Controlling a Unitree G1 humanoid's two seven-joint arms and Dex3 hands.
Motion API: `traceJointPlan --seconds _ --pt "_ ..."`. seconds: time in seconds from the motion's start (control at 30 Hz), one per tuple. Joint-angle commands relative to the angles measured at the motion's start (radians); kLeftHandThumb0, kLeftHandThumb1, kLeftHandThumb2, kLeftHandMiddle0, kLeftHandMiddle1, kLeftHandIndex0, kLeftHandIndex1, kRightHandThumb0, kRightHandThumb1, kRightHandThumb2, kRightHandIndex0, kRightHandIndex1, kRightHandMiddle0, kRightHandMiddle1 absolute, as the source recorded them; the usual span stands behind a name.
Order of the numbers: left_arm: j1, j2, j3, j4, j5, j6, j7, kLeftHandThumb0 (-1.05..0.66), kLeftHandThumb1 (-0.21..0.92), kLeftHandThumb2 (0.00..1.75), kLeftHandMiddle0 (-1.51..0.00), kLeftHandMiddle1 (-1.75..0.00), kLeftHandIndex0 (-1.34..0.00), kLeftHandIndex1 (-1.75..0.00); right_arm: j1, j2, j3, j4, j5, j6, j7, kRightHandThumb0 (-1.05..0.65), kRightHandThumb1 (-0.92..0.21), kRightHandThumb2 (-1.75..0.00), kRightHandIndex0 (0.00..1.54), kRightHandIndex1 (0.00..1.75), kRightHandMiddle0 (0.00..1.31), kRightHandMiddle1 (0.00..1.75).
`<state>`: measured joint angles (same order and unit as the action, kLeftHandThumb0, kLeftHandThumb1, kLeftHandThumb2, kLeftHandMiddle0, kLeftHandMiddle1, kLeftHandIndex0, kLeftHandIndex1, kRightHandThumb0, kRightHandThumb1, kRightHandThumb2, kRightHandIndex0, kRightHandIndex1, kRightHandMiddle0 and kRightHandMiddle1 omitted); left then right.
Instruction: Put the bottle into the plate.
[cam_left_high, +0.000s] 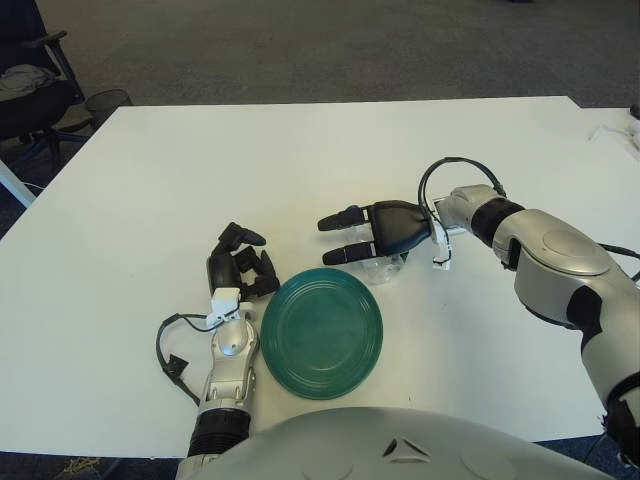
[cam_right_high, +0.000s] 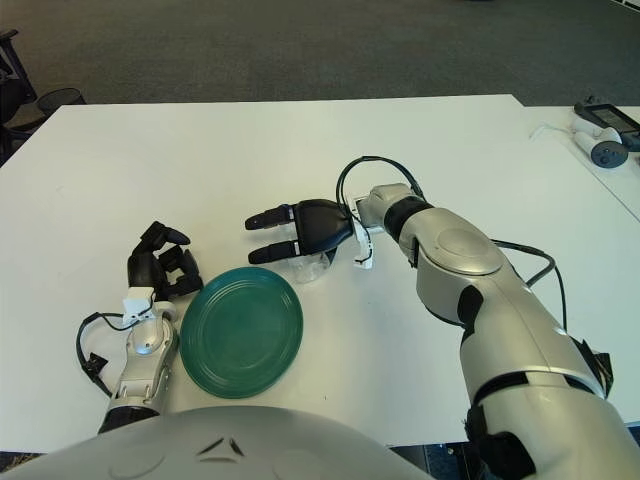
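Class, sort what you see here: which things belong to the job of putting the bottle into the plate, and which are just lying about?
Job: clear bottle under the right hand; green plate.

Lying about: left hand left of the plate; white device on the neighbouring table; chair.
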<state>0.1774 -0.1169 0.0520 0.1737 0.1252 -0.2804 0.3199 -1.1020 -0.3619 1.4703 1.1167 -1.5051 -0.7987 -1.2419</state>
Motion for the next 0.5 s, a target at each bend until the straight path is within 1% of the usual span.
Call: traceJointPlan --seconds 0.0,0.03,0.07,0.1,0.13,0.17,0.2,0.23,0.27,0.3,0.33,0.37,0.4,0.43,0.47 --pt "0.044 -0.011 -0.004 0.017 0.002 0.031 0.001 -0.60 0.05 1.65 -1.35 -1.75 -0.84 -1.75 0.081 0.008 0.033 0.034 -0.023 -0.021 0.099 -0.46 -0.61 -0.89 0.18 0.07 0.00 0.45" --pt "0.044 -0.010 -0.004 0.017 0.003 0.030 0.002 -0.59 0.05 1.65 -1.35 -1.75 -0.84 -1.75 0.082 0.009 0.029 0.037 -0.017 -0.028 0.103 -0.46 -0.62 -0.88 0.20 0.08 0.00 0.51" --pt "0.046 -0.010 -0.005 0.015 0.001 0.030 0.000 -0.59 0.05 1.65 -1.35 -1.75 -0.84 -1.75 0.083 0.009 0.025 0.041 -0.009 -0.043 0.103 -0.46 -0.62 -0.88 0.21 0.08 0.00 0.54" --pt "0.048 -0.010 -0.005 0.014 -0.002 0.028 -0.003 -0.59 0.05 1.65 -1.35 -1.75 -0.84 -1.75 0.097 0.010 0.025 0.048 -0.006 -0.042 0.092 -0.43 -0.60 -0.90 0.24 0.13 0.00 0.64" --pt "0.049 -0.010 -0.006 0.013 -0.004 0.026 -0.005 -0.59 0.05 1.65 -1.35 -1.75 -0.84 -1.75 0.107 0.010 0.025 0.054 -0.003 -0.041 0.085 -0.38 -0.56 -0.95 0.29 0.32 0.02 0.89" --pt "0.050 -0.009 -0.006 0.013 -0.006 0.025 -0.006 -0.59 0.05 1.65 -1.35 -1.75 -0.84 -1.75 0.106 0.015 0.027 0.057 -0.001 -0.045 0.092 -0.34 -0.52 -1.01 0.29 0.60 0.04 1.13" --pt "0.050 -0.009 -0.006 0.013 -0.007 0.024 -0.006 -0.59 0.05 1.65 -1.35 -1.75 -0.84 -1.75 0.104 0.018 0.029 0.057 0.000 -0.047 0.098 -0.27 -0.56 -0.96 0.32 0.78 0.08 1.25" --pt "0.052 -0.010 -0.006 0.010 -0.006 0.024 -0.005 -0.59 0.05 1.64 -1.35 -1.75 -0.83 -1.75 0.091 0.024 0.033 0.052 -0.001 -0.059 0.119 -0.18 -0.63 -0.85 0.36 1.03 0.12 1.42" --pt "0.054 -0.011 -0.007 0.009 -0.006 0.024 -0.004 -0.59 0.05 1.64 -1.35 -1.75 -0.83 -1.75 0.082 0.028 0.036 0.049 -0.001 -0.068 0.133 -0.11 -0.61 -0.87 0.43 1.21 0.17 1.51" --pt "0.055 -0.011 -0.007 0.008 -0.006 0.022 -0.003 -0.59 0.05 1.64 -1.34 -1.75 -0.83 -1.75 0.078 0.028 0.041 0.045 -0.006 -0.064 0.147 -0.07 -0.59 -0.90 0.48 1.32 0.21 1.57" --pt "0.056 -0.011 -0.006 0.008 -0.006 0.020 -0.002 -0.59 0.05 1.64 -1.34 -1.75 -0.83 -1.75 0.076 0.026 0.044 0.042 -0.010 -0.061 0.157 -0.05 -0.53 -0.98 0.53 1.43 0.25 1.61" --pt "0.057 -0.011 -0.006 0.009 -0.007 0.018 -0.002 -0.59 0.05 1.64 -1.34 -1.75 -0.83 -1.75 0.083 0.023 0.039 0.042 -0.009 -0.041 0.160 -0.04 -0.52 -1.01 0.54 1.46 0.26 1.63" --pt "0.057 -0.011 -0.006 0.009 -0.007 0.017 -0.002 -0.59 0.05 1.64 -1.34 -1.75 -0.83 -1.75 0.088 0.020 0.035 0.041 -0.007 -0.028 0.162 -0.03 -0.45 -1.11 0.57 1.55 0.31 1.66" --pt "0.058 -0.012 -0.005 0.008 -0.008 0.018 -0.001 -0.59 0.06 1.64 -1.34 -1.75 -0.83 -1.75 0.092 0.013 0.020 0.043 0.006 -0.018 0.165 -0.02 -0.40 -1.18 0.59 1.60 0.34 1.68" --pt "0.060 -0.013 -0.006 0.005 -0.008 0.019 -0.001 -0.59 0.06 1.64 -1.34 -1.75 -0.83 -1.75 0.095 0.006 0.010 0.042 0.016 -0.014 0.167 -0.01 -0.37 -1.22 0.61 1.61 0.37 1.69"
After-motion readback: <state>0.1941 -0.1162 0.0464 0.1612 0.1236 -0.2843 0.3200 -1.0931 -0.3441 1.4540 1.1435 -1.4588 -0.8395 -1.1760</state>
